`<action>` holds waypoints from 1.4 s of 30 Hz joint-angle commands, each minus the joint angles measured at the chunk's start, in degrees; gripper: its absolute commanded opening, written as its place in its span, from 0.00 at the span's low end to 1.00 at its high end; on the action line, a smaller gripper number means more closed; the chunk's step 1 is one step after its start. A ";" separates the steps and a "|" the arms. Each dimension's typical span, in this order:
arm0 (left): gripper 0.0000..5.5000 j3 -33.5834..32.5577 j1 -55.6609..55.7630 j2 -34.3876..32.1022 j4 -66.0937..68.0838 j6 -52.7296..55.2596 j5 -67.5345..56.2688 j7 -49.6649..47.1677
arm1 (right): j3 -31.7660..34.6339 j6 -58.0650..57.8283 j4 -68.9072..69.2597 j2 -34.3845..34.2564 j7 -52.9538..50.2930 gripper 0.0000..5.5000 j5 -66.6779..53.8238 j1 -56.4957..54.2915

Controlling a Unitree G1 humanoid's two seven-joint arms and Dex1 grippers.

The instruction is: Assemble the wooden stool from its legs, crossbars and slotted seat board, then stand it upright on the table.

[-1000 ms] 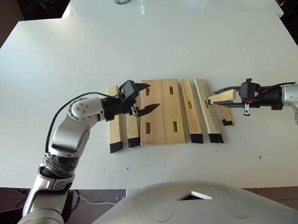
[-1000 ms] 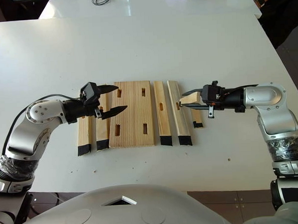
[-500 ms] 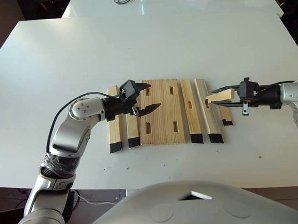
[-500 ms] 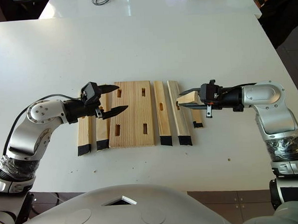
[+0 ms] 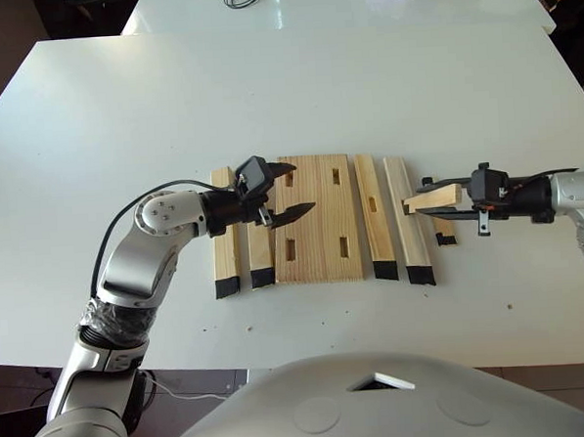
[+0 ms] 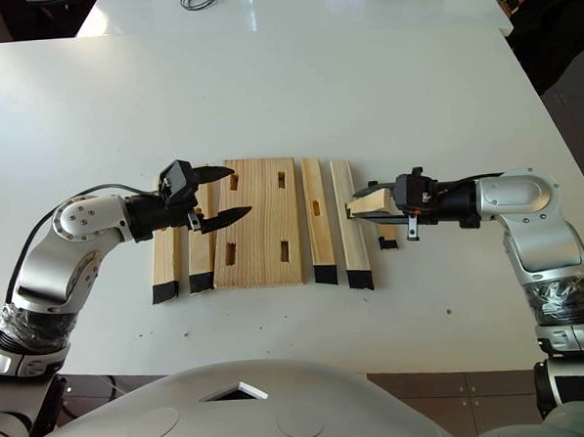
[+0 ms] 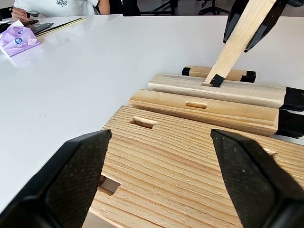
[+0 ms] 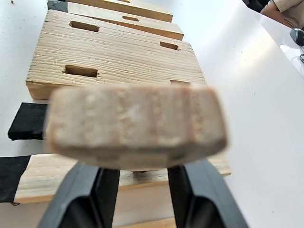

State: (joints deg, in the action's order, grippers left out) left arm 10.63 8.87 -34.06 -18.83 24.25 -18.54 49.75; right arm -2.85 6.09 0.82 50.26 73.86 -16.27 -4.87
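The right gripper [image 5: 426, 199] grips a tilted crossbar [image 7: 240, 38], its end touching the rightmost leg [image 5: 415, 243], which lies flat mid-desk [image 5: 266, 93]. The left gripper [image 5: 301, 187] hangs released over the seat board [image 5: 316, 217]. Pushed at this slant, the tenon could jam, or the unheld leg could skid.

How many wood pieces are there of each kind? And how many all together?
Legs: 4
Crossbars: 2, one of them held in the right tool
Seat board: 1
Total: 7
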 commanded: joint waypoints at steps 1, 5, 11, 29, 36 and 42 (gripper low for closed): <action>0.71 -0.55 -0.11 -0.13 -1.21 0.83 -0.05 -0.66 | -0.82 -3.08 0.77 2.44 2.88 0.24 -0.35 1.57; 0.71 -0.62 -0.81 -0.07 -1.95 1.03 -0.10 -1.08 | -0.95 -6.01 0.15 3.71 4.46 0.24 -1.61 0.80; 0.71 -0.30 -0.85 0.05 -2.49 1.42 -0.11 -1.15 | -1.92 -8.97 -1.34 4.34 6.64 0.24 -2.13 -0.05; 0.71 1.05 -0.53 0.19 -3.71 2.46 -0.18 -0.19 | -11.00 -12.62 -9.28 1.06 10.80 0.24 0.53 -9.38; 0.71 1.31 -0.33 0.20 -3.68 2.48 -0.07 -0.07 | -11.92 -9.31 -9.11 -0.43 8.88 0.24 2.22 -9.62; 0.71 1.48 0.17 0.63 -3.43 2.51 0.07 -0.43 | -12.43 -8.54 -10.85 -1.04 8.15 0.24 3.09 -9.43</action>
State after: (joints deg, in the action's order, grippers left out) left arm 11.71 8.18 -33.35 -22.28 26.37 -18.76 49.35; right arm -13.04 -1.60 -7.59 49.65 83.14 -17.73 -17.28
